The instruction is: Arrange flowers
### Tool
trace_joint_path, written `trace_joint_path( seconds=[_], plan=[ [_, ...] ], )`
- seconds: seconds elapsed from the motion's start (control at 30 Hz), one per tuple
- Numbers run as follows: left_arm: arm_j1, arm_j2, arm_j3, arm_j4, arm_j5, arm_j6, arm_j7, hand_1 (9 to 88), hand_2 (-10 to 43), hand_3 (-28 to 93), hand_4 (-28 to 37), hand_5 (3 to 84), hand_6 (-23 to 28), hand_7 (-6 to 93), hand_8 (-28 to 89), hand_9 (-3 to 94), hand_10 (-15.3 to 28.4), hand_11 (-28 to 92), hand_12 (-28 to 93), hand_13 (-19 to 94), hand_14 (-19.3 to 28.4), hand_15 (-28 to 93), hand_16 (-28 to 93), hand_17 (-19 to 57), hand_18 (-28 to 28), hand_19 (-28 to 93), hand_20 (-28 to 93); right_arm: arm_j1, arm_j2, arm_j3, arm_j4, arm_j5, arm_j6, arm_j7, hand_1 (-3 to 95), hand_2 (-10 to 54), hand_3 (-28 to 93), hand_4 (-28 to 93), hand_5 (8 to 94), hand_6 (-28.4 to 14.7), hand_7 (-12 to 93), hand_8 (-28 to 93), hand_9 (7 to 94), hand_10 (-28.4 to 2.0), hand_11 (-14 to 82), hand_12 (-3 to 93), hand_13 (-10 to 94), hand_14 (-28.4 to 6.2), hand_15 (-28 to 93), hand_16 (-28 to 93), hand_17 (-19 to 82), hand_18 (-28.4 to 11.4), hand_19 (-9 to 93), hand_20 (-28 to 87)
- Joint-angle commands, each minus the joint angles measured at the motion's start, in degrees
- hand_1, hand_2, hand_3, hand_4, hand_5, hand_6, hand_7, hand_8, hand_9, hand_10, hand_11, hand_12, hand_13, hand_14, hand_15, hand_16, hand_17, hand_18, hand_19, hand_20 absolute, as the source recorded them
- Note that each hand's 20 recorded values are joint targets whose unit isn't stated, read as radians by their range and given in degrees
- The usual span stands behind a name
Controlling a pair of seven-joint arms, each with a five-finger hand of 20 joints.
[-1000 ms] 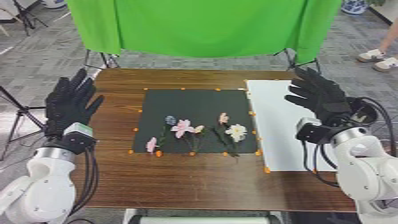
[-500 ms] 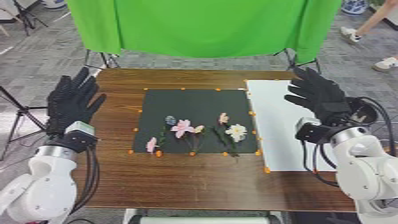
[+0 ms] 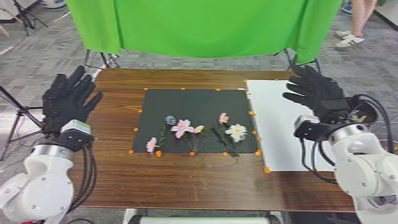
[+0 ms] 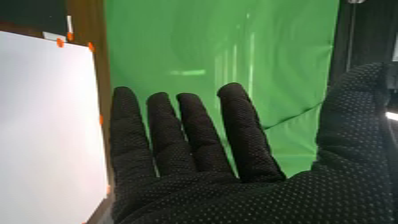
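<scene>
At far left, raised beside the wooden table [image 3: 178,187], left hand [image 3: 69,102] with fingers straight and apart. Next, lying on a dark sheet [image 3: 191,102], pink, blue and white flowers [image 3: 182,128]. Then, over a white sheet [image 3: 277,122], right hand [image 3: 322,97], fingers straight and spread.

The cloth [image 3: 195,30] is bright green, the square mat [image 3: 182,107] dark grey, the table [image 3: 133,185] brown.

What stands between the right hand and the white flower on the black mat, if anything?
Nothing visible blocks the way from the right hand to the white flower. Between them lie just the white sheet, the small orange markers along its left edge and the border of the black mat.
</scene>
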Motion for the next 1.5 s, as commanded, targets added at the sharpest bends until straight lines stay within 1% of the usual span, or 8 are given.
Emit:
trace_joint_path(
  seconds=[0.03, 0.17, 0.67, 1.1, 1.17, 1.3, 1.37, 1.5],
  plan=[
    [0.25, 0.21, -0.15, -0.24, -0.44, -0.07, 0.05, 22.5, 13.4, 67, -28.3, 32.3, 6.8, 3.3, -7, 21.5, 12.4, 7, 6, 9, 7.7, 12, -10, -8.1, 9.9, 28, 5, 0.57, -0.52, -0.25, -0.12, -0.37, -0.45, -0.06, 7.1, 9.7, 78, -27, 39.2, -5.9, 8, -10, 36.1, -13.2, 3.0, 10.4, 28, -12.4, 7, 13, 17, -15.6, 22, 18],
    [-0.18, 0.18, 0.23, -0.09, -0.53, -0.12, 0.18, 22.6, 13.4, 67, -28.3, 32.4, 6.8, 3.3, -7, 21.8, 12.4, 7, 6, 9, 7.8, 12, -10, -8.2, 10.0, 29, 5, 0.59, -0.52, -0.17, -0.13, -0.25, 0.11, -0.38, 7.1, 9.7, 78, -27, 39.7, -5.8, 8, -10, 36.4, -13.2, 3.1, 10.4, 28, -12.5, 8, 13, 17, -15.6, 22, 18],
    [0.90, 0.06, -0.77, -0.44, -0.34, -0.23, -0.08, 22.8, 13.3, 67, -28.3, 32.9, 6.9, 3.5, -7, 22.8, 12.8, 8, 7, 10, 8.3, 12, -9, -8.2, 10.4, 29, 5, 0.62, -1.17, -0.26, -0.19, -0.65, -0.87, 0.31, 7.3, 9.7, 78, -27, 40.4, -5.4, 9, -10, 36.6, -13.3, 3.2, 10.5, 29, -12.5, 8, 13, 17, -15.8, 22, 18],
    [1.25, -0.19, -0.90, -0.81, -0.28, -0.06, -0.01, 22.9, 13.1, 68, -28.3, 33.4, 7.0, 3.8, -7, 23.8, 13.2, 8, 7, 11, 8.6, 12, -9, -8.2, 10.6, 29, 5, 0.51, -1.28, -0.17, -0.28, -0.76, -1.28, 0.38, 7.3, 9.7, 78, -27, 40.8, -5.4, 9, -10, 36.7, -13.3, 3.1, 10.5, 29, -12.7, 8, 13, 17, -15.8, 21, 18],
    [0.75, -0.07, -0.65, -0.59, -0.30, -0.31, 0.00, 22.9, 13.1, 68, -28.3, 33.4, 7.0, 3.9, -7, 23.9, 13.3, 8, 7, 11, 8.7, 12, -9, -8.2, 10.7, 29, 5, 0.55, -1.17, -0.18, -0.26, -0.70, -1.11, 0.20, 7.3, 9.8, 78, -27, 40.9, -5.4, 9, -10, 36.7, -13.3, 3.1, 10.5, 29, -12.7, 8, 13, 17, -15.8, 22, 18],
    [0.80, -0.19, -0.67, -0.69, -0.25, -0.31, -0.13, 22.9, 13.1, 68, -28.3, 33.5, 7.0, 3.9, -7, 24.0, 13.3, 8, 7, 11, 8.7, 12, -9, -8.2, 10.7, 29, 5, 0.28, -1.20, -0.15, -0.37, -0.63, -0.86, 0.29, 7.4, 9.8, 78, -26, 41.0, -5.4, 9, -10, 36.8, -13.3, 3.2, 10.5, 29, -12.7, 8, 13, 17, -15.8, 22, 18],
    [0.70, -0.30, -0.58, -0.67, -0.12, -0.25, -0.58, 23.1, 13.1, 67, -28.3, 33.5, 7.0, 3.9, -7, 24.1, 13.3, 8, 7, 11, 8.8, 12, -9, -8.2, 10.7, 29, 5, -0.01, -1.14, 0.03, -0.56, -0.57, -1.13, 0.59, 7.3, 9.8, 78, -26, 41.0, -5.4, 9, -10, 36.8, -13.3, 3.2, 10.5, 29, -12.8, 8, 13, 17, -15.8, 22, 18],
    [0.94, -0.23, -0.57, -0.74, -0.37, -0.06, -0.08, 23.1, 13.1, 67, -28.3, 33.5, 7.1, 3.9, -7, 24.1, 13.3, 8, 7, 11, 8.8, 12, -9, -8.1, 10.8, 29, 5, 0.48, -0.70, -0.04, -0.53, -0.91, -1.92, 0.62, 7.4, 9.8, 78, -26, 40.9, -5.3, 9, -10, 36.8, -13.3, 3.2, 10.5, 29, -12.9, 8, 13, 17, -15.9, 22, 18]
  ],
)
